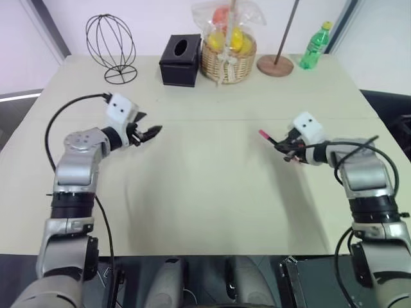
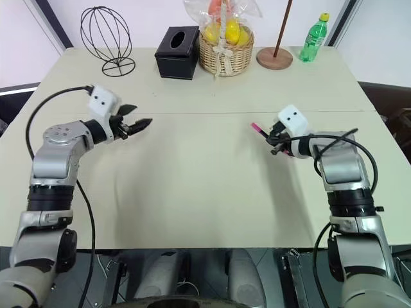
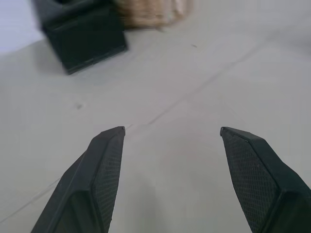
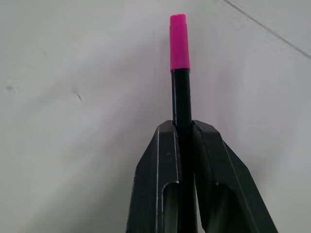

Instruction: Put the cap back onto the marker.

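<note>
A: Table (image 1: 205, 192) first?
B: Beige, mostly bare in the middle. Along the far edge: wire globe stand (image 1: 111, 48), black tissue box (image 1: 180, 59), wicker fruit basket (image 1: 228, 54) in plastic wrap, round wooden base (image 1: 275, 65) with a pole, green bottle (image 1: 315, 45).
A: Arms?
B: Both over the table, well apart. Left gripper (image 1: 151, 133) on the left, pointing toward the middle, jaws partly open, nothing between them. The left wrist view shows bare table between the fingers (image 3: 104, 160).
A: Right?
B: Right gripper (image 4: 182, 127) has its jaws clamped tight on the marker (image 4: 181, 97). The black barrel sticks out past the fingertips, angled toward the centre, above the table.
A: Cap?
B: Cap (image 4: 178, 42) is pink and sits on the marker's free end.
</note>
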